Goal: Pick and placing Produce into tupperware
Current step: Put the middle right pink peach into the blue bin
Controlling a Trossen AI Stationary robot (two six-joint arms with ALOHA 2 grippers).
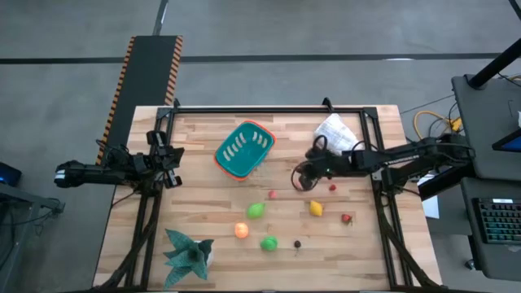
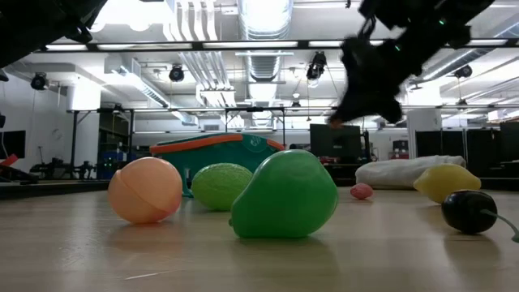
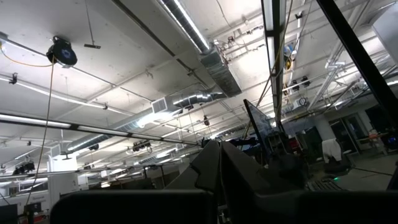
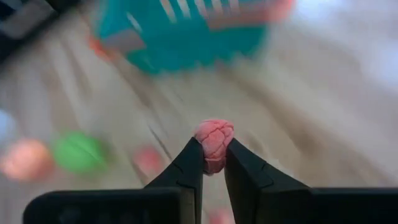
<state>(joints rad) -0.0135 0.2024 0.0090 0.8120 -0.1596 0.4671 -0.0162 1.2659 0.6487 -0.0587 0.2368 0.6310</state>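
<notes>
My right gripper (image 4: 213, 163) is shut on a small pink, bumpy toy berry (image 4: 214, 140), right of the tupperware (image 1: 244, 149), a teal tub with an orange rim. In the low view this gripper (image 2: 369, 81) hangs above the table. The rest of the produce lies on the wood: a green piece (image 1: 256, 210), an orange one (image 1: 242, 230), another green (image 1: 269, 242), a dark one (image 1: 297, 243), a yellow one (image 1: 316, 208) and small red ones (image 1: 347, 218). My left gripper (image 1: 173, 156) waits at the table's left edge, shut, its wrist view facing the ceiling. My right gripper pinches the pink berry's lower half (image 4: 214, 160) between its two fingertips (image 4: 194, 155). The upper half stands out beyond the tips. The berry is lifted clear of the table.
A white cloth bundle (image 1: 335, 130) lies at the far right, close behind my right arm. A teal leafy star-shaped thing (image 1: 189, 254) sits at the near left corner. A black frame rail (image 1: 269, 108) runs along the far edge. Bare wood lies between the tub and my left gripper.
</notes>
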